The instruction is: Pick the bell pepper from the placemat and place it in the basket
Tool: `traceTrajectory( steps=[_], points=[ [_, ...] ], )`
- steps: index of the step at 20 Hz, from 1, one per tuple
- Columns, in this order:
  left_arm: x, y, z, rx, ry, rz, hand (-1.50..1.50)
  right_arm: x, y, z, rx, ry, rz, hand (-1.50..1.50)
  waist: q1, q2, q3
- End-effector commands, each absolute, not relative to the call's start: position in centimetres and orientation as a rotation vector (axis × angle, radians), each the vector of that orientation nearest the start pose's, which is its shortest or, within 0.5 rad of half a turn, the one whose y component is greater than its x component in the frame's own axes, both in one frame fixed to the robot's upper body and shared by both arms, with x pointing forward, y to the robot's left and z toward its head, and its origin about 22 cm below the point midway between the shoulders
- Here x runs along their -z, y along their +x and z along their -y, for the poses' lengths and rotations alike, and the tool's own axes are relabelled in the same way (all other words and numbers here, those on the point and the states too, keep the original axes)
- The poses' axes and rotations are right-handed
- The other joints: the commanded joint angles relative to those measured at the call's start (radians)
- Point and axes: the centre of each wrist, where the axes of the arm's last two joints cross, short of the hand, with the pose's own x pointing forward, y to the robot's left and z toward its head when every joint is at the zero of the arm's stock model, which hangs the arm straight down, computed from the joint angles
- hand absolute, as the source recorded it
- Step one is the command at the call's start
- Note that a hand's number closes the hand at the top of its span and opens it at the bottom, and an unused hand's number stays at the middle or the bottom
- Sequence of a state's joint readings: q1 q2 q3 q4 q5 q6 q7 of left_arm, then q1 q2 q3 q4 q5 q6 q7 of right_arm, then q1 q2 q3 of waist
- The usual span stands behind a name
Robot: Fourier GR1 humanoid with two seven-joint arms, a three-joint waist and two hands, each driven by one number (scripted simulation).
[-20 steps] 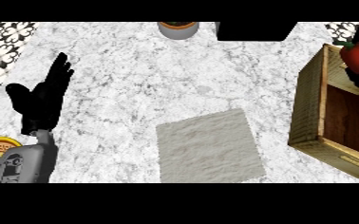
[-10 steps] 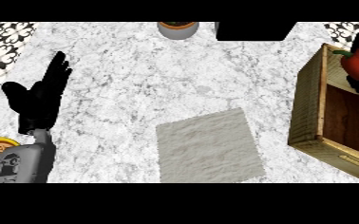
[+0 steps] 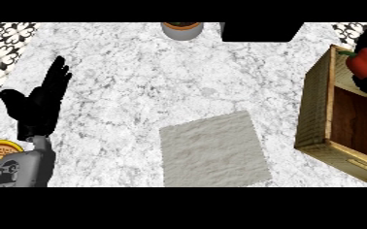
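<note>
Pepper [image 3: 359, 60]: red, glossy, with a green stem; it is cut off by the right edge, above the basket's far end. Whether it is resting inside cannot be told.
Basket [image 3: 315, 111]: a rectangular wooden box with pale plank walls and a darker brown inside, set at the table's right side.
Dark shape [image 3: 356, 82]: seen just below the pepper.
Right hand: its state cannot be told.
Placemat [image 3: 213, 150]: grey, squarish, finely textured, laid flat, well apart from the pepper.
Left hand [image 3: 39, 104]: black, released, fingers straight, resting at the left edge.
Table [image 3: 143, 77]: white marble, grey-veined.
</note>
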State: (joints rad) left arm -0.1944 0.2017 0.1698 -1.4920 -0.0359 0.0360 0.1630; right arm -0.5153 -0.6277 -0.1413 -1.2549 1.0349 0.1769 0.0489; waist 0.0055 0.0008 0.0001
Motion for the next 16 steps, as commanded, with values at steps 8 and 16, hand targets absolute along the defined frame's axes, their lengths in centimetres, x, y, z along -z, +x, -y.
traceTrajectory(
  steps=[8,16],
  points=[
    [-5.0,29.6,-31.1,0.010,0.287,1.507,0.00,-12.7,34.2,36.9,-1.125,-1.301,1.104,1.50,-0.006,-0.001,0.000],
    [-5.1,29.3,-28.5,0.028,0.293,1.522,0.00,-13.9,35.9,39.3,-1.146,-1.267,1.063,1.50,0.000,0.000,0.000]
  ],
)
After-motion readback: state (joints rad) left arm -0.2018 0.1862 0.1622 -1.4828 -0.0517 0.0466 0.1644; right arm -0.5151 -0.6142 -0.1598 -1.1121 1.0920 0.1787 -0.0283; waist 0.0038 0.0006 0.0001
